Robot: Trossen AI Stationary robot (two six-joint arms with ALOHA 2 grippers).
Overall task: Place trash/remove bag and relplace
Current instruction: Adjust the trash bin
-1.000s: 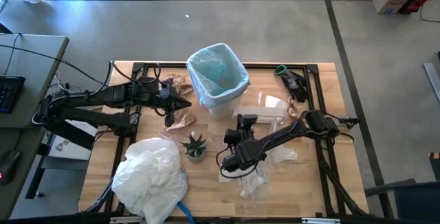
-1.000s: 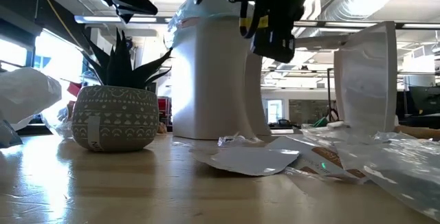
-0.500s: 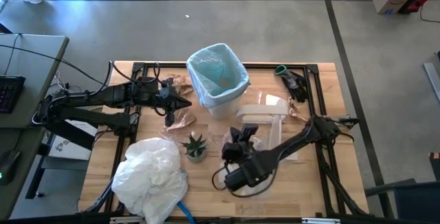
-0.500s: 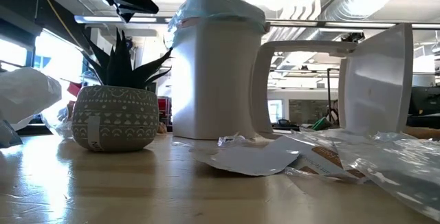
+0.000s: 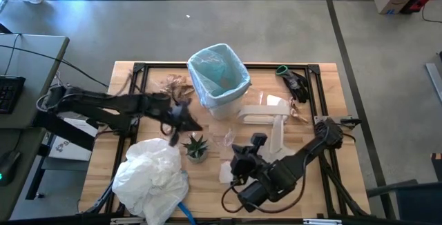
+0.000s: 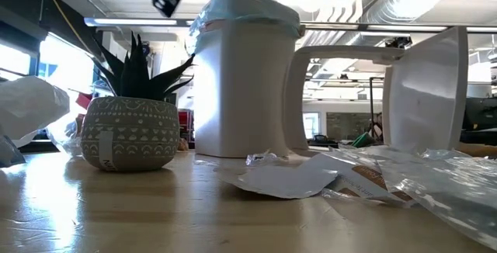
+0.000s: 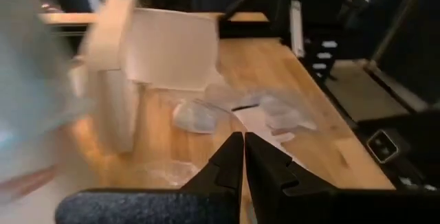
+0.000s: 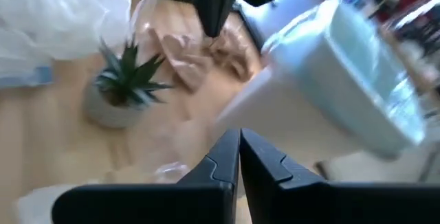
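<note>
- A wooden tabletop point(image 5: 314, 80) is seen from above, with a dark arm at each side.
- At the near left, a large crumpled white plastic bag point(image 5: 150, 173) lies on the tabletop, apart from the bin.
- The left gripper point(image 5: 195, 125) is held above the tabletop, left of the bin and just beyond the small potted plant point(image 5: 195, 146); its jaws are pressed together and nothing is gripped.
- Crumpled brown paper point(image 5: 174, 83), part of the trash, lies on the tabletop just left of the bin, on the far side of the left gripper.
- The white bin point(image 5: 219, 76) stands upright at the far middle, lined with the light-blue bag point(image 5: 219, 66), whose edge is folded over the rim.
- A white lid piece point(image 5: 268, 113) lies just right of the bin, with clear plastic wrappers point(image 5: 222, 139) and white paper scraps point(image 5: 226, 173) scattered nearer, between plant and right arm.
- The right gripper point(image 5: 240, 160) is held over these scraps at the near middle, jaws closed and empty.
- Judged from this layout, trash is yet to be collected. For a clean pick, the jaws would need to be opened before descent, one piece taken at a time, the plant avoided, and each piece released well inside the liner so that its folded edge is not dragged off.
</note>
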